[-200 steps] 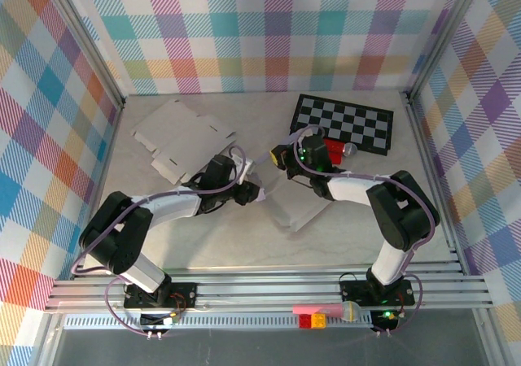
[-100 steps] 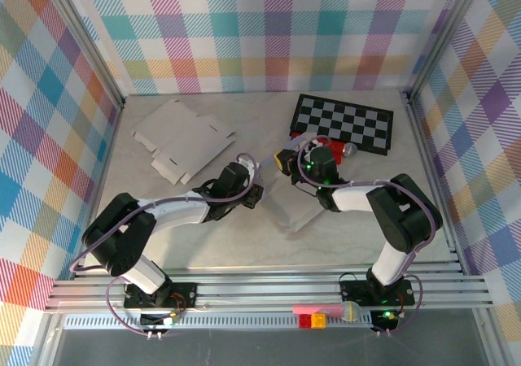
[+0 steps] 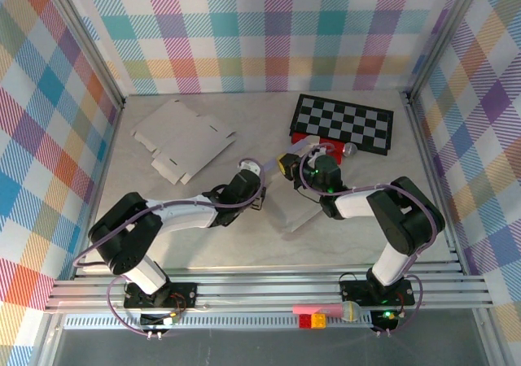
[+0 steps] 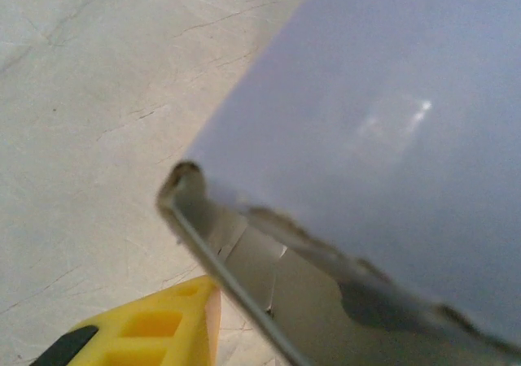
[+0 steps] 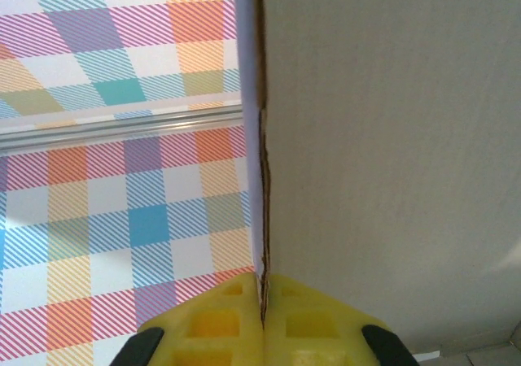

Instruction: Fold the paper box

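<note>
The paper box [image 3: 299, 209] is a white, part-folded sheet at the table's centre. My right gripper [image 3: 286, 164] is at its far left corner. In the right wrist view the yellow fingers [image 5: 213, 321] are shut on the edge of an upright panel [image 5: 391, 138], right gripper [image 5: 263, 291]. My left gripper [image 3: 257, 192] is at the box's left edge. In the left wrist view one yellow finger [image 4: 155, 329] sits just left of a raised panel [image 4: 383, 98]. That panel hides the other finger.
A second flat cardboard blank [image 3: 183, 138] lies at the back left. A checkerboard [image 3: 343, 124] lies at the back right, with a red block [image 3: 331, 148] and a small grey ball [image 3: 350, 149] at its near edge. Plaid walls surround the table.
My left gripper has barely moved, up against the box's left edge. The right gripper has shifted slightly right, still pinching its panel.
</note>
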